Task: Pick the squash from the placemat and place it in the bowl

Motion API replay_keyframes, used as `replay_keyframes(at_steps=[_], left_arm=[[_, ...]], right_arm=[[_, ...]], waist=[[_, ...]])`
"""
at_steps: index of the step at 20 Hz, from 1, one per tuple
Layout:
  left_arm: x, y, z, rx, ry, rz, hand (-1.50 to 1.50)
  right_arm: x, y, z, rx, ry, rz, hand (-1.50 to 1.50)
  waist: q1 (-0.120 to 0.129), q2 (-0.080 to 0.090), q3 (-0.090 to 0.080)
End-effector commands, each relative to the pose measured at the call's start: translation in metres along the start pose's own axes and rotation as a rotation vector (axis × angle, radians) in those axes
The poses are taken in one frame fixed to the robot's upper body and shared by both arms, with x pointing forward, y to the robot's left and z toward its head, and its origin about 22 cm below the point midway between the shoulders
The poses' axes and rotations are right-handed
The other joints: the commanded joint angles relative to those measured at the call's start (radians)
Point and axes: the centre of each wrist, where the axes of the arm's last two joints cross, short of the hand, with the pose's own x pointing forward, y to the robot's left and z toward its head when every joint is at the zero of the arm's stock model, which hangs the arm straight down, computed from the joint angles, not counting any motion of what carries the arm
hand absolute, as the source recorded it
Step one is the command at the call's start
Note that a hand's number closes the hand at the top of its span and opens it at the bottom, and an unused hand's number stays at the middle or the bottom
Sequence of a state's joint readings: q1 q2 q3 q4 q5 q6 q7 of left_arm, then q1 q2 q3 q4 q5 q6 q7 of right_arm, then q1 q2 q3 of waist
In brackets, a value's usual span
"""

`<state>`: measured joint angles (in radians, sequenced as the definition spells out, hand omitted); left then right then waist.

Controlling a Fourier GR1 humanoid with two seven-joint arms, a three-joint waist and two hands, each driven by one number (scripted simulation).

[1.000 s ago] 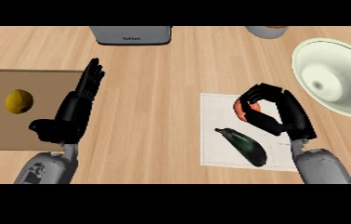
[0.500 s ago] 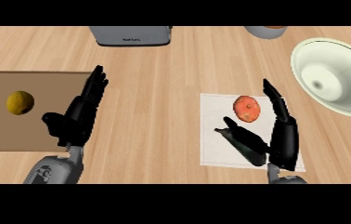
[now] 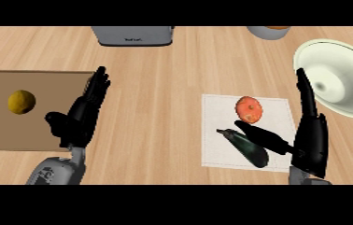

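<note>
Orange squash (image 3: pixel 248 109) on placemat (image 3: pixel 212 155), far half, long axis near-to-far. Right hand (image 3: pixel 312 136) at placemat's right edge, fingers straight, holding nothing.

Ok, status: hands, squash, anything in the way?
Left hand open, resting by cutting board. Right hand open beside placemat, holding nothing. Orange squash on placemat, bowl without it. Dark vegetable lies beside squash, under thumb.

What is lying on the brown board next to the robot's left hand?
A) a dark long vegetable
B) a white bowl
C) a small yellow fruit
C: a small yellow fruit lies on the brown board, just beside the open left hand.
</note>
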<state>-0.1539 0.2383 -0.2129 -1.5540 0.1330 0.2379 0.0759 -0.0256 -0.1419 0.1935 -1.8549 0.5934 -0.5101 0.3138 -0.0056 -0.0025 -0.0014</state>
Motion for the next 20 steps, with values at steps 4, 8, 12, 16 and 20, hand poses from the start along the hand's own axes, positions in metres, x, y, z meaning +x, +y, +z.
replay_keyframes(at_steps=[4, 8, 12, 16, 20], left_arm=[[0.007, 0.004, 0.002, -0.007, -0.013, -0.009, 0.00], [-0.011, 0.012, -0.002, -0.014, -0.001, -0.008, 0.00], [-0.009, -0.004, 0.007, -0.004, 0.018, 0.005, 0.00], [-0.001, -0.003, -0.006, -0.009, 0.009, -0.002, 0.00], [-0.005, 0.004, -0.011, -0.011, -0.001, 0.008, 0.00]], right_arm=[[0.024, -0.025, -0.037, 0.126, 0.226, 0.086, -1.50], [0.014, -0.015, -0.037, 0.233, 0.337, 0.150, -1.50], [-0.001, 0.014, -0.037, 0.290, 0.425, 0.193, -1.50], [-0.016, 0.015, -0.035, 0.334, 0.430, 0.185, -1.50], [-0.016, -0.004, -0.033, 0.348, 0.410, 0.147, -1.50]], waist=[[0.010, 0.001, 0.001], [0.005, 0.003, 0.001], [0.012, 0.003, 0.001], [0.007, 0.003, 0.002], [0.005, 0.002, 0.001]])
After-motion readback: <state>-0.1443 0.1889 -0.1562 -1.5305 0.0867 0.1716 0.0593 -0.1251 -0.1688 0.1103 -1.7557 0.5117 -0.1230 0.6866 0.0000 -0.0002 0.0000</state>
